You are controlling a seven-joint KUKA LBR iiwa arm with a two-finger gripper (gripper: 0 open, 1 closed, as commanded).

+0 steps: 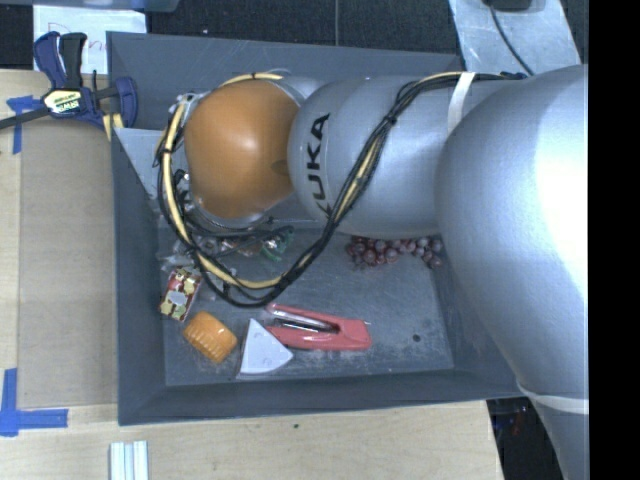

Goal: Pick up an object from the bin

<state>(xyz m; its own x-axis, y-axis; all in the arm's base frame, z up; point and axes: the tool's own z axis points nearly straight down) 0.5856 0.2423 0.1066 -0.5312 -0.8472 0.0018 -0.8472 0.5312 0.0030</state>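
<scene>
The dark body of my gripper [222,232] shows just under the arm's wrist, low over the left part of the bin floor. Right beside it, to the right, lies a small green and white thing [272,248], partly hidden by cables. A small yellow and red box-like thing [180,294] lies just below and left of the gripper. Nearer the front sits an orange ribbed cap-shaped thing [210,337].
A white triangular scrap [265,352] and a flat red tool with a metal clip [322,331] lie along the front of the bin. A bunch of dark purple grapes [392,252] shows under the arm at the right. The arm covers the back half of the bin.
</scene>
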